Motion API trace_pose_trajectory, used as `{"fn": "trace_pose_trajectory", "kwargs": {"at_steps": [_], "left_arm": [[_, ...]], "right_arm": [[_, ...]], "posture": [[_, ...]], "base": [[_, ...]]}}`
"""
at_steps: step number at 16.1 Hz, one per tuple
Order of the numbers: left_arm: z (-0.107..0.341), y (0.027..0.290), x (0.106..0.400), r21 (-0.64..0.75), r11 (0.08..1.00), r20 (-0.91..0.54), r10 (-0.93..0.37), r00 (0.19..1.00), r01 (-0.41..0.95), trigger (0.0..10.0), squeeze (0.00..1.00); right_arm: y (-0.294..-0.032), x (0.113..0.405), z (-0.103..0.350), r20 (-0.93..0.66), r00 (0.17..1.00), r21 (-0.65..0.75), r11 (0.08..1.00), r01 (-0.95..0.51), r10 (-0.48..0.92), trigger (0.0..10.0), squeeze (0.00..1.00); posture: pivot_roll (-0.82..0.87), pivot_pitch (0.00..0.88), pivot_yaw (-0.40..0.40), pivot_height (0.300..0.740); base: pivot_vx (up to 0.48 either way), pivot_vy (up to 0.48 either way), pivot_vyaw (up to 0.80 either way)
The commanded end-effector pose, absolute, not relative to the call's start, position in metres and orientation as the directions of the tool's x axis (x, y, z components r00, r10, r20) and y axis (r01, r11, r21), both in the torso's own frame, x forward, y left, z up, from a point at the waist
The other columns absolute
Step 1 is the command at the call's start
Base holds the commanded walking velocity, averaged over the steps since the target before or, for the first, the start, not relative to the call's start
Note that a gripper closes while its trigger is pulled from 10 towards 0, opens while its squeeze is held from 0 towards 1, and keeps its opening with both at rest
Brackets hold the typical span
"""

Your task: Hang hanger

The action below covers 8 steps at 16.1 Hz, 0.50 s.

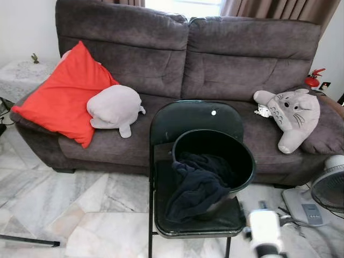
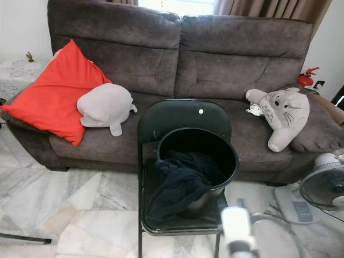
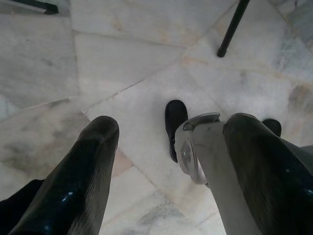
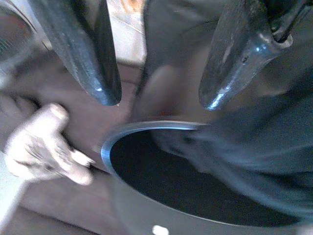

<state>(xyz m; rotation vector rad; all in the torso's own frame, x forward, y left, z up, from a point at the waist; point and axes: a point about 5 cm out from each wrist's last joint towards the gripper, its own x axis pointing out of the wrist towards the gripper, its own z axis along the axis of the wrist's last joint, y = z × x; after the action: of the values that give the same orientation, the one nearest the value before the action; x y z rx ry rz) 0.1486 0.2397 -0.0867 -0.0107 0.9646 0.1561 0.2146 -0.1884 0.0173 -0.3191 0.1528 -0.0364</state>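
The right gripper (image 4: 159, 98) hangs with its two black fingers (image 4: 88, 63) spread apart, empty, just above the rim of the black bucket (image 4: 146, 196); from the head views its pale wrist (image 1: 266, 228) sits blurred by the chair's front right corner. The left gripper (image 3: 166, 161) points down at the marble floor (image 3: 122, 63), fingers apart and holding nothing, with the robot's black foot (image 3: 174, 122) below it. That bucket (image 1: 215, 161) stands on a dark folding chair (image 1: 188, 118), and a dark garment (image 1: 196, 185) spills out over its front edge onto the seat. No hanger that I can make out. Behind the chair runs a grey-brown sofa (image 1: 161, 59) with a red cushion (image 1: 64, 94), a grey plush (image 1: 114, 107) beside it, and a grey cat-like plush (image 1: 293, 115) at the far right. A white fan (image 1: 329, 185) stands on the floor at right.
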Motion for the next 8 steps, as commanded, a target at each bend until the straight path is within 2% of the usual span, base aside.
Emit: {"fn": "trace_pose_trajectory", "kwargs": {"at_steps": [1,2,3,4,5,6,7,8], "left_arm": [[-0.089,0.240,0.143,0.068,0.990,-0.832,0.124,0.540,-0.123,10.0,0.00],[-0.089,0.241,0.143,0.070,0.990,-0.832,0.125,0.540,-0.122,10.0,0.00],[-0.088,0.241,0.144,0.071,0.991,-0.833,0.123,0.540,-0.117,10.0,0.00],[-0.088,0.241,0.144,0.071,0.991,-0.833,0.121,0.539,-0.113,10.0,0.00],[-0.088,0.240,0.145,0.069,0.992,-0.834,0.116,0.540,-0.106,10.0,0.00],[-0.088,0.240,0.145,0.070,0.992,-0.833,0.114,0.542,-0.101,10.0,0.00],[-0.088,0.241,0.146,0.071,0.993,-0.832,0.112,0.543,-0.096,10.0,0.00],[-0.088,0.241,0.146,0.070,0.993,-0.832,0.112,0.544,-0.097,10.0,0.00]], "right_arm": [[-0.192,0.210,0.023,-0.119,0.992,-0.344,0.939,-0.001,-0.042,10.0,0.00],[-0.188,0.203,0.033,-0.110,0.994,-0.359,0.932,-0.051,0.012,10.0,0.00],[-0.182,0.203,0.042,-0.142,0.982,-0.439,0.881,-0.175,0.124,10.0,0.00],[-0.182,0.207,0.040,-0.167,0.972,-0.499,0.837,-0.226,0.163,10.0,0.00],[-0.181,0.215,0.043,-0.200,0.952,-0.618,0.725,-0.305,0.230,10.0,0.00],[-0.176,0.221,0.044,-0.227,0.917,-0.694,0.606,-0.389,0.329,10.0,1.00],[-0.167,0.226,0.045,-0.288,0.847,-0.753,0.440,-0.489,0.448,10.0,1.00],[-0.163,0.228,0.045,-0.328,0.809,-0.765,0.364,-0.530,0.488,10.0,1.00]], "posture": [[-0.08,0.050,-0.066,0.740],[-0.09,0.050,-0.063,0.740],[-0.10,0.052,-0.057,0.740],[-0.11,0.051,-0.055,0.740],[-0.10,0.050,-0.055,0.740],[-0.10,0.050,-0.055,0.740],[-0.10,0.050,-0.055,0.740],[-0.10,0.052,-0.052,0.740]], "base": [[0.000,0.000,0.00],[0.000,0.000,0.00],[0.000,0.000,0.00],[0.000,0.000,0.00],[0.000,0.000,0.00],[0.000,0.000,0.00],[0.000,0.000,0.00],[0.000,0.000,0.00]]}}
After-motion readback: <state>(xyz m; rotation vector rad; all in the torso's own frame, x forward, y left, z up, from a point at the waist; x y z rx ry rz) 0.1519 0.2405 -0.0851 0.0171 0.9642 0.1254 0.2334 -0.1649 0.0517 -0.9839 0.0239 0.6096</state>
